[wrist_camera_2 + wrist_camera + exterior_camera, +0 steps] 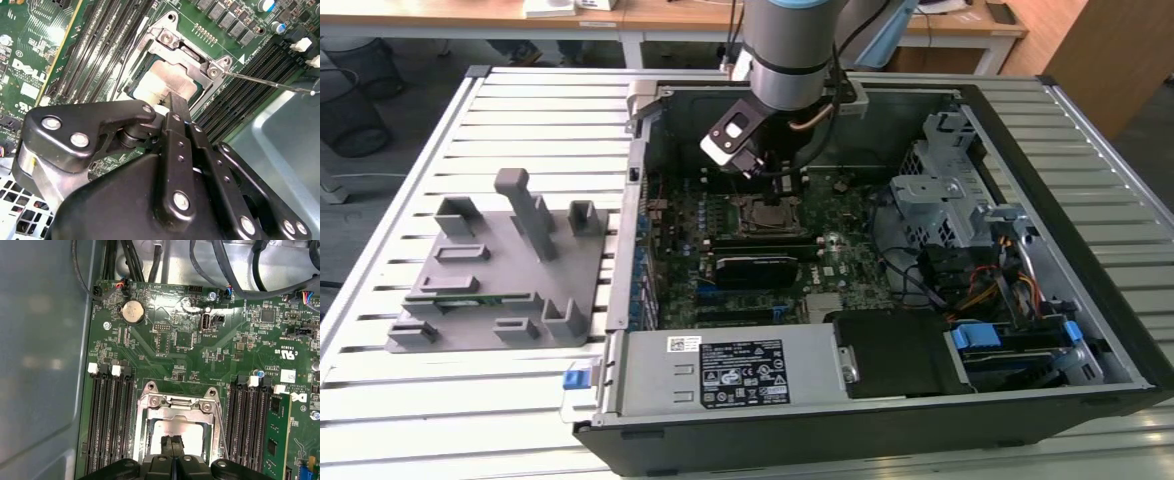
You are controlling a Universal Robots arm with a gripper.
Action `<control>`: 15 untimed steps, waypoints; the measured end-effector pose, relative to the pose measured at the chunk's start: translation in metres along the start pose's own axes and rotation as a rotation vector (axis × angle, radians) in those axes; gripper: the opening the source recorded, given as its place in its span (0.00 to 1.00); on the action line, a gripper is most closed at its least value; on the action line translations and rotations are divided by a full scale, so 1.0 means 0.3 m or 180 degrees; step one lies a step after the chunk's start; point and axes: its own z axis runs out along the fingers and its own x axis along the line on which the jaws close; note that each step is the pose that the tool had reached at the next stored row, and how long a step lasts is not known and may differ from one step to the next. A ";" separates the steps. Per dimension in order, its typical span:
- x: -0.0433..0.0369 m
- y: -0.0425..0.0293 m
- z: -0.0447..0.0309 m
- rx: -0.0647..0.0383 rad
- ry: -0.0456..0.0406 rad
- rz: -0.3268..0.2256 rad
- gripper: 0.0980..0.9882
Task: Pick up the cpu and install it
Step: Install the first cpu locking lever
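Cpu (162, 426) lies flat inside the motherboard socket (178, 403), silver top showing through its metal frame, while the pincer (172, 441) hangs just above it, fingers together on nothing; seating looks done, latching I cannot judge.

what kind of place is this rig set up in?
Looks like a robotics lab or workshop: an open computer case sits on a slatted metal table, a grey plastic holder beside it, wooden desks behind.
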 end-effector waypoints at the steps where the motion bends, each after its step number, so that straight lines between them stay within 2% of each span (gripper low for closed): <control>1: 0.000 0.000 0.000 0.0000 0.0000 0.0000 0.01; 5: 0.000 0.000 -0.008 0.0000 0.0000 0.0000 0.01; 9: 0.002 0.001 -0.033 0.0000 0.0000 0.0000 0.01; 12: 0.003 0.001 -0.062 0.0000 0.0000 0.0000 0.01; 15: 0.005 0.002 -0.106 0.0000 0.0000 0.0000 0.01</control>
